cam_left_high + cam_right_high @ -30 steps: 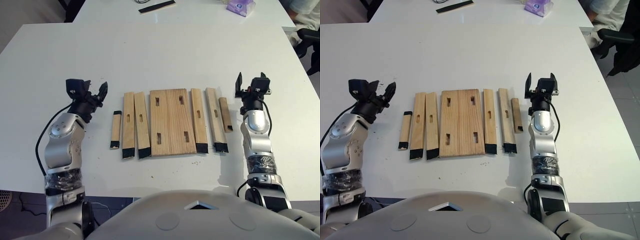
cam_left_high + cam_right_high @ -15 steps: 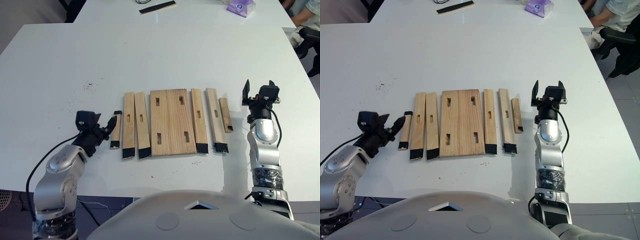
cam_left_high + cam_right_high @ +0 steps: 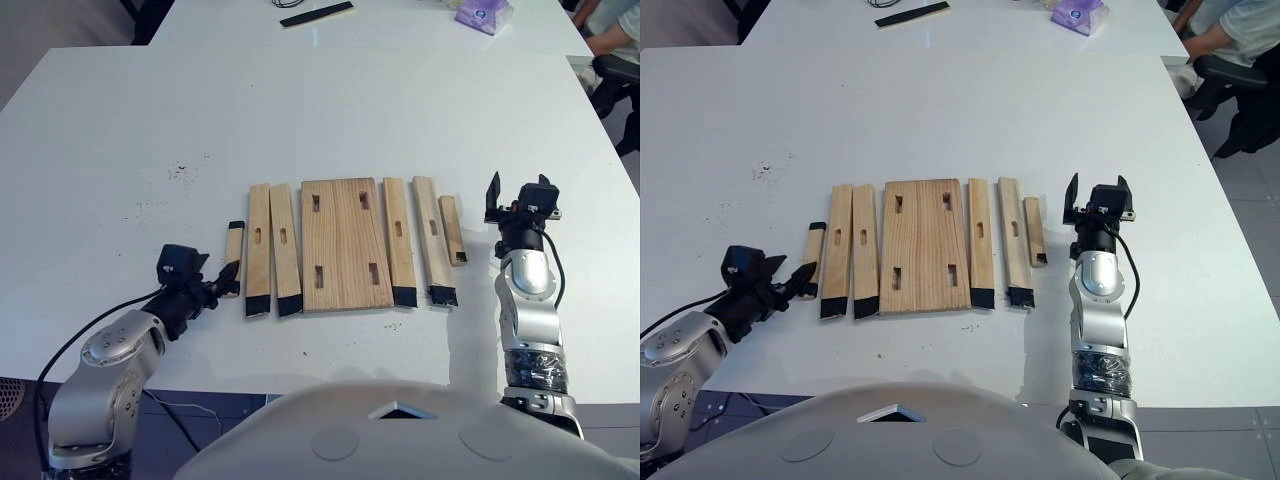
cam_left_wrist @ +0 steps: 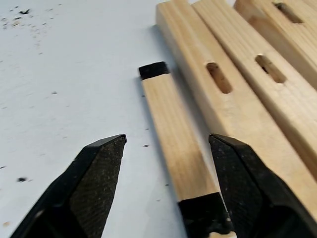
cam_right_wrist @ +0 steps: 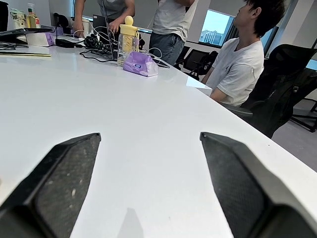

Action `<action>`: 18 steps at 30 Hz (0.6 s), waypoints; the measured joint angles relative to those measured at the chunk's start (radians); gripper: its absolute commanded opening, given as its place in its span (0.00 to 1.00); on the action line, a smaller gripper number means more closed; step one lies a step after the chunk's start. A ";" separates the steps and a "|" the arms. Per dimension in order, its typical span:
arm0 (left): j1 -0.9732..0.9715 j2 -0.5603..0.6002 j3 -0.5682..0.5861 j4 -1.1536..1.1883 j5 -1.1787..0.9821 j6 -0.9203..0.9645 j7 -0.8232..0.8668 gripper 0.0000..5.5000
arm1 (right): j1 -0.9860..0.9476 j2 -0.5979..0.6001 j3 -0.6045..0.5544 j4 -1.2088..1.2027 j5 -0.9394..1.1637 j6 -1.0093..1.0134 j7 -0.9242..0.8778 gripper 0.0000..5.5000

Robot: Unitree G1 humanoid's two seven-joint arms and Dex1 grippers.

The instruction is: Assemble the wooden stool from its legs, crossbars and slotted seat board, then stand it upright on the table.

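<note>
The slotted seat board (image 3: 343,243) lies flat mid-table. Two slotted legs (image 3: 271,248) lie on its left, two more legs (image 3: 415,239) on its right. A short black-tipped crossbar (image 3: 232,261) lies at the far left of the row, another short crossbar (image 3: 451,229) at the far right. My left gripper (image 3: 212,283) is open and low over the table, just behind the near end of the left crossbar (image 4: 173,141), whose black tip sits between its fingers (image 4: 94,183). My right gripper (image 3: 520,193) stands open, right of the right crossbar, with nothing between its fingertips (image 5: 64,173).
Dark specks (image 3: 178,170) dot the table left of the parts. A black strip (image 3: 314,13) and a purple pouch (image 3: 481,13) lie at the far edge. Bare table surrounds the row of parts on all sides.
My left gripper came down from the far left toward me and now sits at the left crossbar's near end. The right gripper shifted slightly right and nearer. The parts stayed put.
</note>
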 measured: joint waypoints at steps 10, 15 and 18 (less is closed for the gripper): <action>-0.001 0.027 -0.028 0.068 0.036 -0.001 0.003 0.56 | -0.003 0.011 0.006 0.018 -0.002 0.000 -0.001 0.67; -0.036 -0.010 0.010 0.113 0.033 0.009 0.034 0.49 | -0.030 0.007 0.003 0.064 -0.003 -0.007 -0.001 0.67; -0.072 -0.020 0.017 0.158 0.037 0.000 0.058 0.39 | -0.057 0.007 0.006 0.085 -0.004 -0.010 -0.001 0.67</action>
